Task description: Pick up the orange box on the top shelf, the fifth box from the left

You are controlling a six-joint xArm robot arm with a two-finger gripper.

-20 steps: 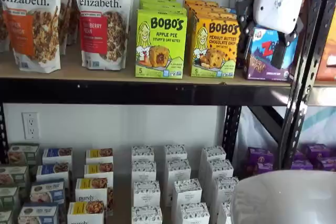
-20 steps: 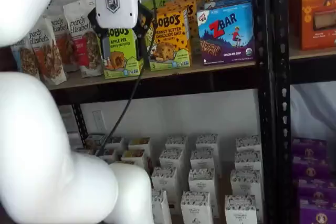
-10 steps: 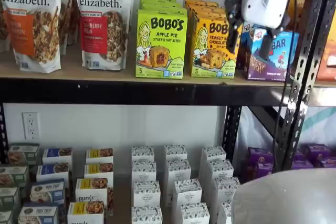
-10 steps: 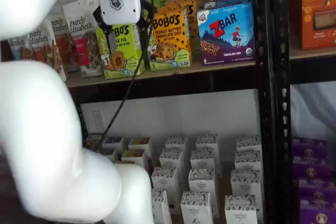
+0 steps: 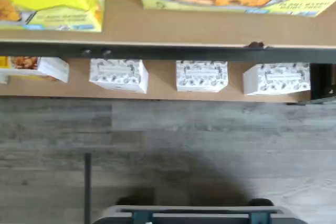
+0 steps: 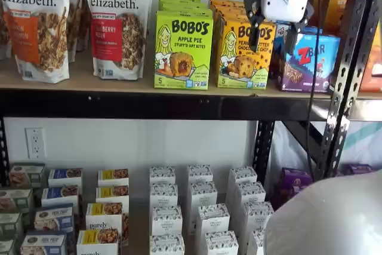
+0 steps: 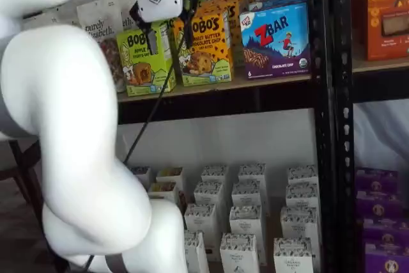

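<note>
Shelf view: gripper moved left, now fronting orange box; fingers apart, holding nothing

The orange box is printed card with a slight sheen, like the green box beside it. The top shelf is matt tan board, fronted by a black painted metal beam. The gripper has a smooth, glossy white plastic body and matt black fingers. The floor is grey wood-grain plank.
</note>
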